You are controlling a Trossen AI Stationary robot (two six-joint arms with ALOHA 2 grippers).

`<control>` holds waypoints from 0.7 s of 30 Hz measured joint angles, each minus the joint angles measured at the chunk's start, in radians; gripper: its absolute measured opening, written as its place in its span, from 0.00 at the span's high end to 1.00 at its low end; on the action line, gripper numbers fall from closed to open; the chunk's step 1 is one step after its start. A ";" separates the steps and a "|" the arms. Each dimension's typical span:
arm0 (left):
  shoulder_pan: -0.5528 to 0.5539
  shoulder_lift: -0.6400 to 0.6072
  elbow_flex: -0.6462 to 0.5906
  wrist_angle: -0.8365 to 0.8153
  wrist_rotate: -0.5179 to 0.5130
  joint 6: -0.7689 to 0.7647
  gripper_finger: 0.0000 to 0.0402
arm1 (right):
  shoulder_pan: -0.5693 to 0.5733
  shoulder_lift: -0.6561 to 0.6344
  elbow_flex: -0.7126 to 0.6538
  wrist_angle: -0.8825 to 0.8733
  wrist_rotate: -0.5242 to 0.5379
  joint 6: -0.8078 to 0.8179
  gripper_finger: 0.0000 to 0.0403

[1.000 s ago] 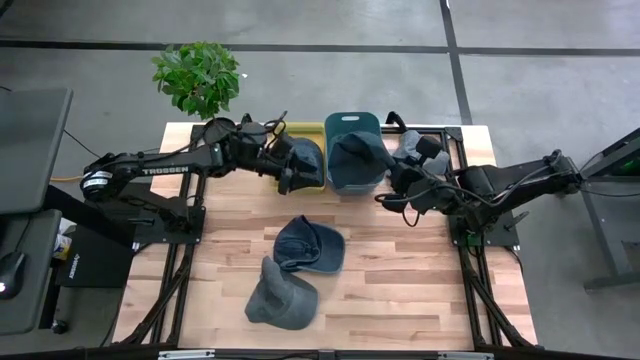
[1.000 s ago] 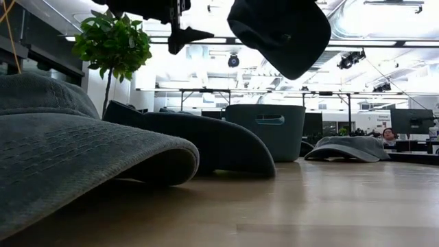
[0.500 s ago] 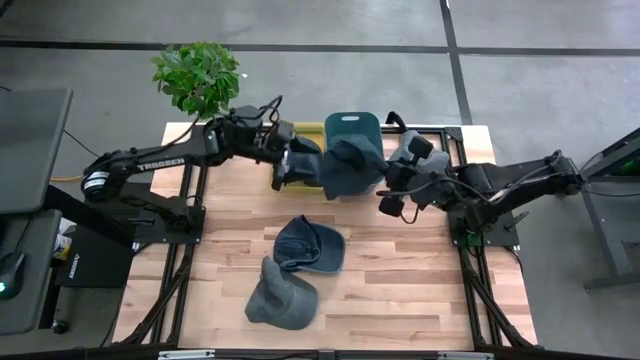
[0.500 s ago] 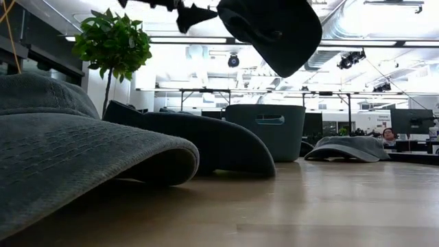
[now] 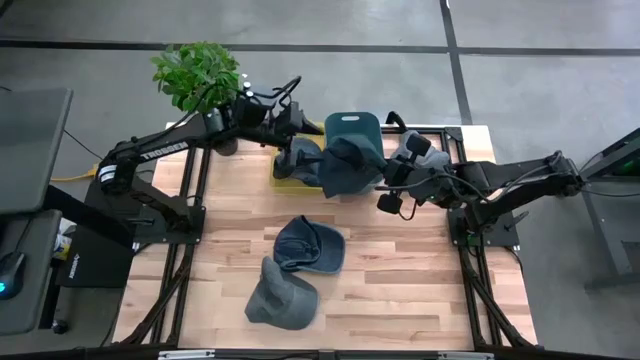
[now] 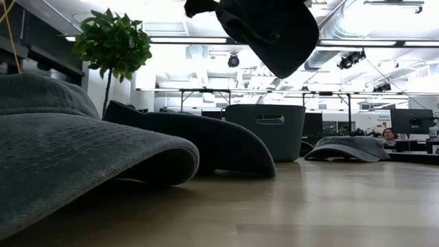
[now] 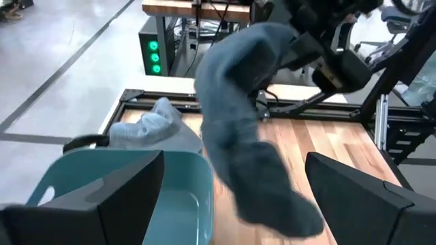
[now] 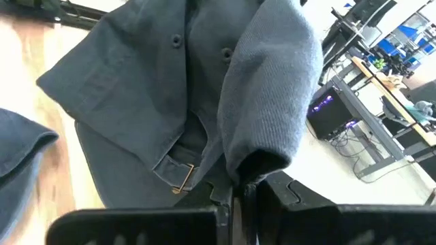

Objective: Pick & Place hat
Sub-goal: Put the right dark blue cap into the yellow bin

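Note:
A dark blue cap (image 5: 350, 165) hangs in my right gripper (image 5: 385, 178) beside the teal bin (image 5: 352, 124), high above the table in the low view (image 6: 274, 31). My left gripper (image 5: 310, 128) is open and holds nothing, at the bin's left side near the far edge. In its wrist view its fingers (image 7: 129, 197) stand wide apart, with the bin (image 7: 122, 184) below and the hanging cap (image 7: 252, 136) ahead. Two more caps (image 5: 308, 243) (image 5: 280, 295) lie brim-down on the middle of the table. A grey cap (image 5: 410, 150) lies by the right arm. My right gripper is shut on a rolled fold of the cap's blue-grey cloth (image 8: 255, 163), next to the back strap with its brass buckle (image 8: 180, 178). The fingers come level from the table's right. The cap is lifted clear and droops away from the fingers.
A yellow-green tray (image 5: 290, 178) with another blue cap (image 5: 300, 155) sits left of the bin. A potted plant (image 5: 197, 75) stands at the far left corner. Bare wood lies toward the near edge and on the right (image 5: 420, 280).
My left gripper has moved up and toward the far edge, from over the yellow-green tray to the bin's left side, and has left the low view. My right gripper has shifted a little to the left with the cap still hanging from it.

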 joint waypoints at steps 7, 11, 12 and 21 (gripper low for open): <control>-0.019 0.072 0.056 -0.003 0.024 -0.002 0.12 | -0.011 0.000 0.000 0.003 -0.012 0.001 0.95; -0.019 0.099 0.070 -0.007 0.023 -0.015 0.12 | -0.011 0.000 0.000 0.003 -0.013 0.000 0.95; -0.020 0.108 0.076 0.013 0.023 -0.025 0.12 | -0.011 0.000 0.000 0.003 -0.013 0.000 0.95; -0.018 0.170 0.107 0.041 0.035 -0.137 0.12 | -0.011 0.000 0.000 0.003 -0.016 0.000 0.95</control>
